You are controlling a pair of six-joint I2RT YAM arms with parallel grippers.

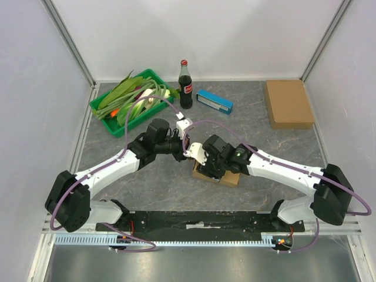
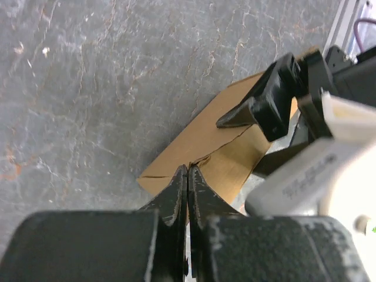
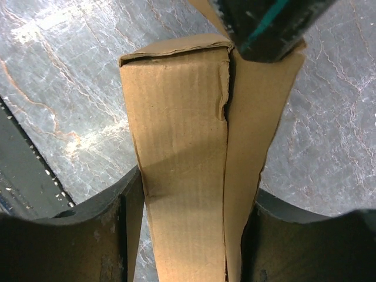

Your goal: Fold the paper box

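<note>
– Where the left arm (image 1: pixel 111 167) and right arm (image 1: pixel 282 170) meet mid-way across the grey table (image 1: pixel 276 141), the overhead view loses most of the paper box (image 1: pixel 231 179). Only a brown corner pokes out from under them.

– And the wrist cameras?

– Much better! On the right wrist view, the right gripper (image 3: pixel 197 188) straddles the box with a finger at each side, jaws partly spread. It is opening around it. The box's near end is cut off by the frame.

– The other one?

– On its own camera the left gripper (image 2: pixel 188 170) is squeezed fully together, tips right at the box's ragged seam. Whether a sliver of flap is caught between them, I can't tell.

– Containers at the back?

– Far left, a green tray (image 1: pixel 104 121) is heaped with long leafy greens (image 1: pixel 126 94) and something orange, half buried. A cola bottle (image 1: pixel 185 85) stands upright just beside it, dark drink inside, red cap on. Next along is a small blue packet (image 1: pixel 214 100). Far right lies a flat cardboard slab (image 1: pixel 288 104), and I can't make out whether it opens.
</note>
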